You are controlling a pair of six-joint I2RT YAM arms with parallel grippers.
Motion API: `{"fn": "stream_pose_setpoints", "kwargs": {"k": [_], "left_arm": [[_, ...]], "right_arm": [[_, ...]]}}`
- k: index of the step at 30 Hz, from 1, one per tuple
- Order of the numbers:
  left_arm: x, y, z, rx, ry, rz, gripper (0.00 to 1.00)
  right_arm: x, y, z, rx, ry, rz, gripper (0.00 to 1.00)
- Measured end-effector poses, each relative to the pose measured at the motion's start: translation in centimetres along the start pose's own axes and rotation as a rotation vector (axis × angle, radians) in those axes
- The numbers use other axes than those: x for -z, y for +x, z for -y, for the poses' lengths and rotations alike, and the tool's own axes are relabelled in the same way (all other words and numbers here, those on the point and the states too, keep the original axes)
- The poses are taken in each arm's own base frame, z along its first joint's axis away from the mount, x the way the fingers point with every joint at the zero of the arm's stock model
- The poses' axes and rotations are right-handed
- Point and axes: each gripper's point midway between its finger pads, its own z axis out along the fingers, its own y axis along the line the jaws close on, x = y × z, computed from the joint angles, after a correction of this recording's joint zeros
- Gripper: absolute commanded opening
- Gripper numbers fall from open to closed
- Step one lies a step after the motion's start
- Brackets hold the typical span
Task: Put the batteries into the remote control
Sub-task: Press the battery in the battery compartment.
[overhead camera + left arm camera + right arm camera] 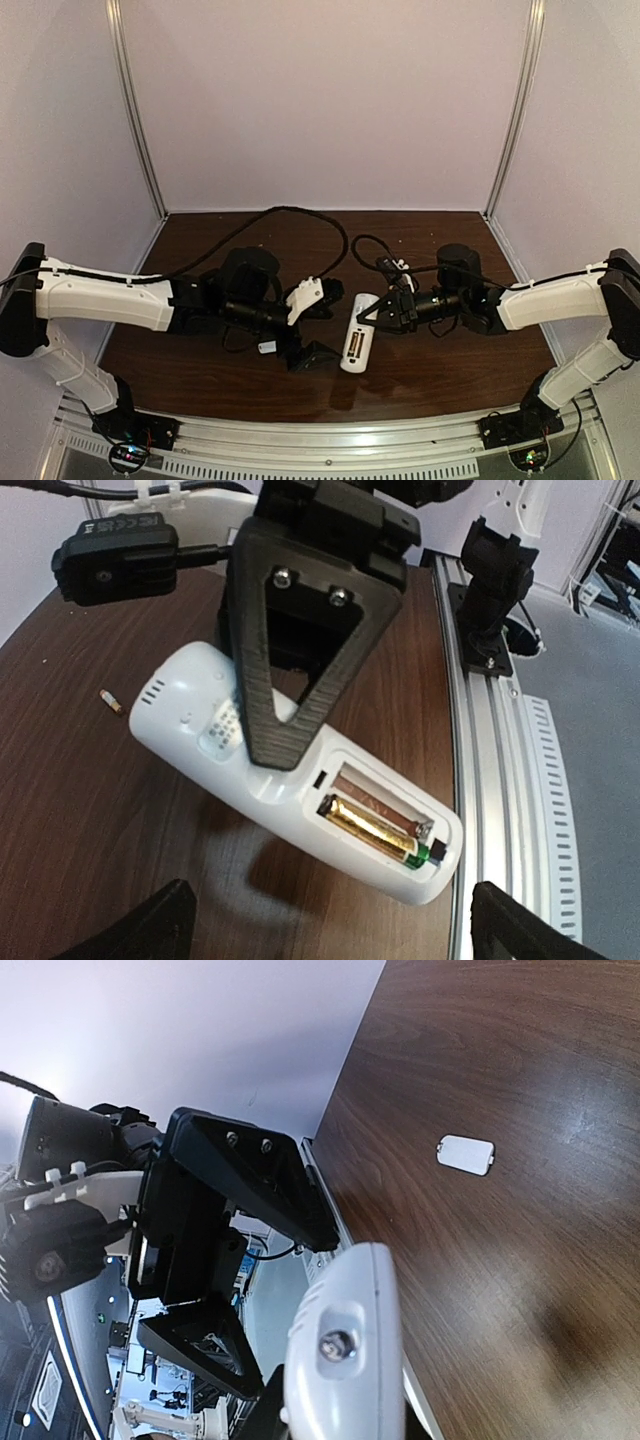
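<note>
The white remote control [357, 345] is held up above the dark table, and the left wrist view looks into its uncovered recess [385, 820]. Two batteries lie side by side inside it: a golden one [372, 827] with a green end, and a browner one [385, 802] in shadow behind. My right gripper [372, 318] is shut on the remote's far end [345, 1360], with one black finger [290, 680] pressed across its back. My left gripper [340, 930] hangs open just above the recess end, its fingertips [170, 920] wide apart and touching nothing.
The small flat white cover piece [266, 347] lies loose on the table to the left of the remote, also seen as the cover [466, 1154]. A tiny tan speck [111, 702] sits on the wood. The aluminium front rail [500, 780] runs close beside the remote's recess end.
</note>
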Motion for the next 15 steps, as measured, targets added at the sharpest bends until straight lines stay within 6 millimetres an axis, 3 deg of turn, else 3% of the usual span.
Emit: {"fn": "stream_pose_setpoints", "kwargs": {"k": [6, 15], "left_arm": [[-0.3, -1.0, 0.2, 0.087, 0.065, 0.045, 0.84], [-1.7, -0.4, 0.7, 0.163, 0.15, 0.031, 0.71]], "right_arm": [[0.0, -0.3, -0.5, 0.015, -0.011, 0.007, 0.0], [0.1, -0.5, -1.0, 0.029, -0.025, 0.012, 0.0]]}}
